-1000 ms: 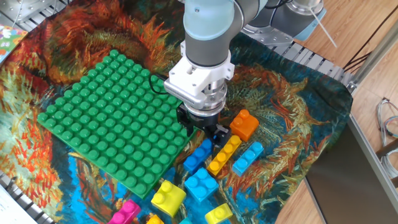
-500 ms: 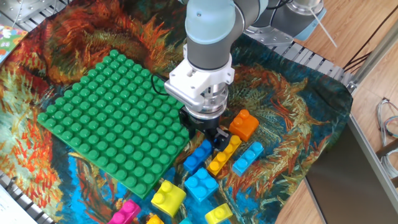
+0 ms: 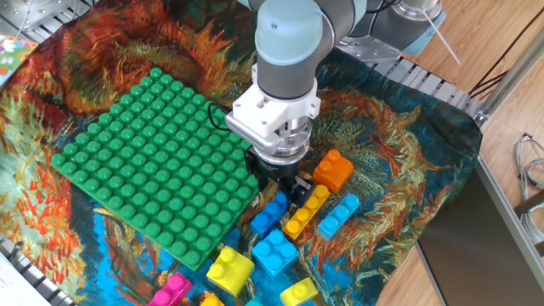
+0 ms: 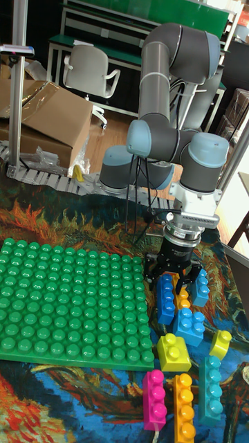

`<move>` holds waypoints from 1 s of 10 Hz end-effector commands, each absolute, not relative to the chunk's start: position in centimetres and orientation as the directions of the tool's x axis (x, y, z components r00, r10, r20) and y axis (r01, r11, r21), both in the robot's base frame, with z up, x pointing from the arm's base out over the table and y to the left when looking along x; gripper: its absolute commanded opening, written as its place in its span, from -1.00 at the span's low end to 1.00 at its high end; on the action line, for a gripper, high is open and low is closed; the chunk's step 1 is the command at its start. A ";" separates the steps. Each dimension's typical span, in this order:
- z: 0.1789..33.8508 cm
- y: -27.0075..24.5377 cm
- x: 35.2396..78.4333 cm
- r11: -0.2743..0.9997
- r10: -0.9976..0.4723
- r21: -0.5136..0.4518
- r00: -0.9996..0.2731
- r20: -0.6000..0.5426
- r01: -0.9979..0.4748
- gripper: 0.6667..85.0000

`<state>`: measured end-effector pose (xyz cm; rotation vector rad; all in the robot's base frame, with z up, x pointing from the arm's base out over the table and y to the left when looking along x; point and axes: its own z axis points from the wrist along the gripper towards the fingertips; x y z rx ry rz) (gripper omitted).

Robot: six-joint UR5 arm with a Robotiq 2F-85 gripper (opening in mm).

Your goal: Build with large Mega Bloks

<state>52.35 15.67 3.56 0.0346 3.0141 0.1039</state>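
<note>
Claw [image 4: 172, 278] spread open over long blue brick [image 3: 306, 212], fingertips hiding its end

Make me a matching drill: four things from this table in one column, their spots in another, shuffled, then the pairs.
Things:
1. green studded plate
2. orange brick
3. claw
4. pink brick

Spots:
A. just right of the claw in the fixed view
B. front row of bricks, nearest the tall camera
C. left part of the cloth
D. low over the long blue and yellow bricks

Pairs: 1-C, 2-A, 3-D, 4-B
</note>
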 end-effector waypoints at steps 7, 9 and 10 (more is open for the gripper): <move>3.9 16.4 53.1 0.998 0.017 0.059 -0.989 -0.146 0.009 -0.83; 4.5 16.8 53.3 0.997 0.014 0.079 -0.987 -0.159 0.001 -0.98; 5.0 16.8 53.3 0.996 0.009 0.089 -0.987 -0.163 -0.005 -0.98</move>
